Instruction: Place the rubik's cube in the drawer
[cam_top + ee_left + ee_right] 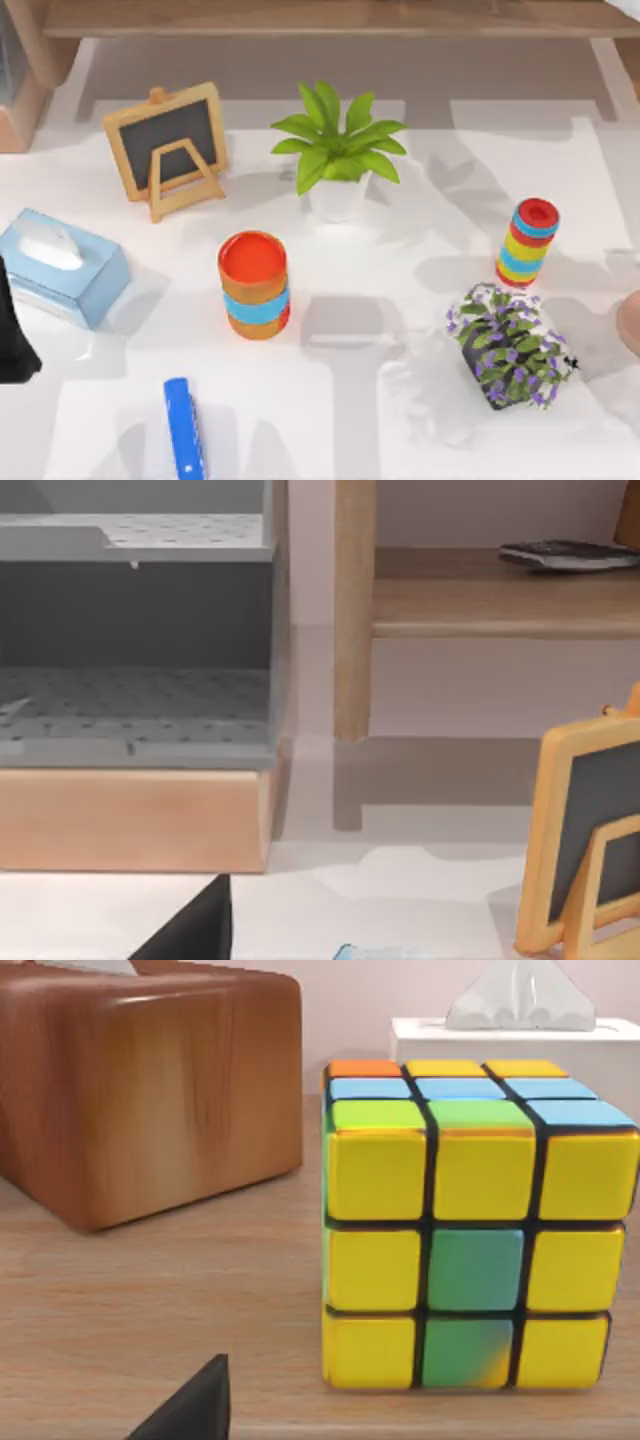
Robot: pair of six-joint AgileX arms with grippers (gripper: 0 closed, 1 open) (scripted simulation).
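Observation:
The rubik's cube (480, 1225) stands on a wooden surface in the right wrist view, its mostly yellow face with two green squares turned to the camera. A black part of my right gripper (195, 1410) shows low in that view, short of the cube and apart from it. The drawer (135, 630) is a grey perforated unit on a wooden base (130, 820), seen in the left wrist view with its front open. A black part of my left gripper (195, 930) shows below it. My left arm (12, 335) sits at the table's left edge.
A brown wooden box (140, 1080) and a white tissue box (520, 1035) stand behind the cube. On the table are a chalkboard easel (168, 145), potted plant (338, 155), orange and blue can (254, 285), ring stack (528, 242), flower pot (510, 345), blue tissue box (62, 265) and blue bar (183, 430).

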